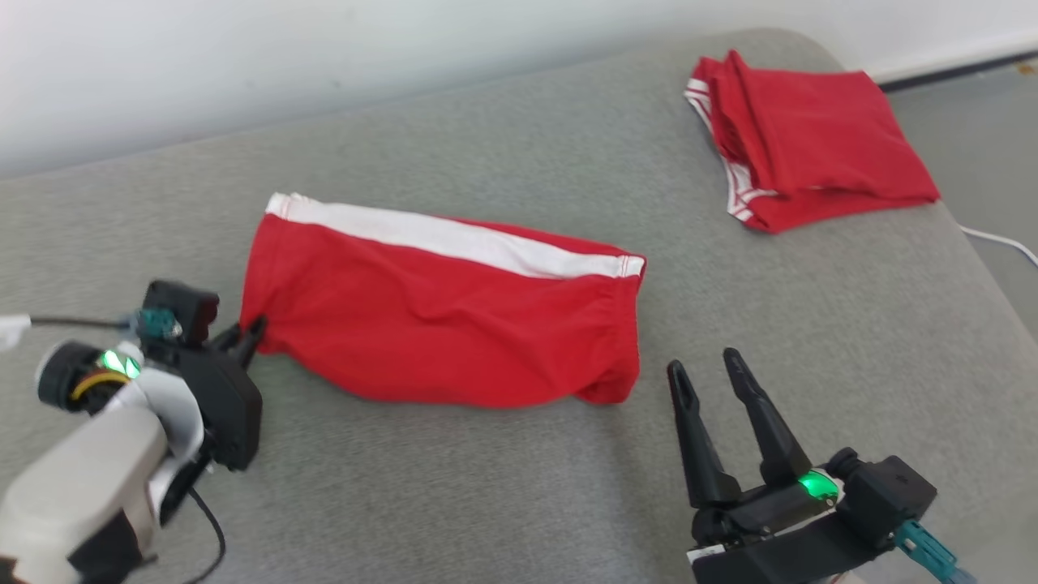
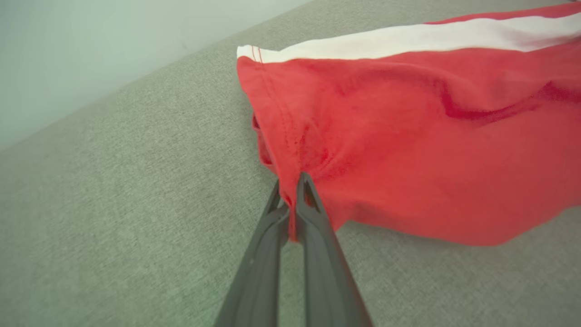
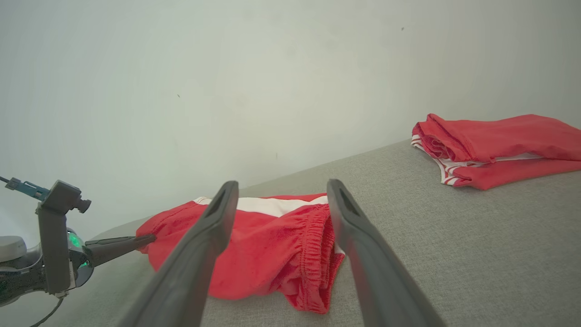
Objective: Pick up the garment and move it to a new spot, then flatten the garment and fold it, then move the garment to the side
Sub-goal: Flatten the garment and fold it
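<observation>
The garment (image 1: 438, 316) is a pair of red shorts with a white side stripe, lying folded lengthwise on the grey cushion (image 1: 503, 487). My left gripper (image 1: 249, 334) is shut on the garment's lower left corner. In the left wrist view the two fingers pinch a small fold of the red garment (image 2: 408, 136) at the left gripper's tips (image 2: 291, 186). My right gripper (image 1: 703, 362) hovers open a little below and to the right of the garment's elastic waistband end. The right wrist view shows the garment (image 3: 272, 245) between its spread fingers (image 3: 218, 213), apart from it.
A second red garment (image 1: 811, 138), folded with white trim, lies at the cushion's far right corner. A pale wall (image 1: 243, 57) runs behind the cushion. A white cable (image 1: 1001, 240) trails off the right edge beside the floor.
</observation>
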